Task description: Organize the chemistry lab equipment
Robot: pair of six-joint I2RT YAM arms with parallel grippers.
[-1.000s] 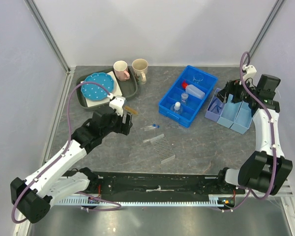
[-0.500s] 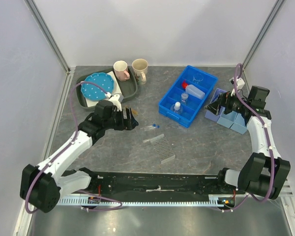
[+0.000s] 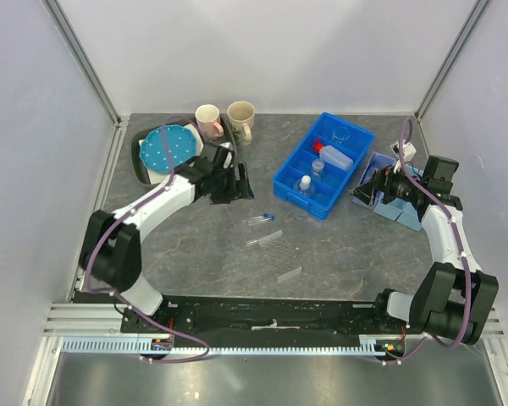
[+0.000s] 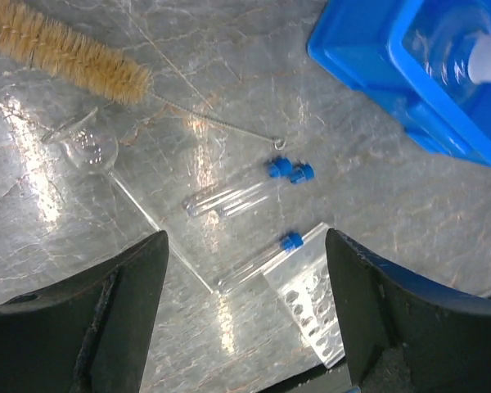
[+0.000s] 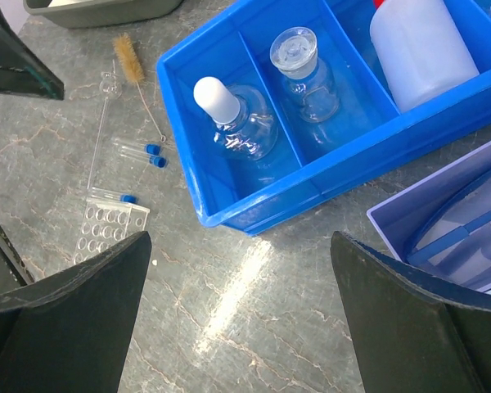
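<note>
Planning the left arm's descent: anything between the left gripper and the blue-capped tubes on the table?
Nothing visible. The left gripper is open above the blue-capped tubes, lying uncovered on the table. The brush and tube rack lie off to the sides.

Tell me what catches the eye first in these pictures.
The bright blue divided bin right of centre stands out, holding a red-capped squeeze bottle and small glass flasks. On the grey table to its left lie loose blue-capped tubes, with a tan bristle brush nearby, below the open left hand. At the back left sit a blue dotted plate and two mugs.
</note>
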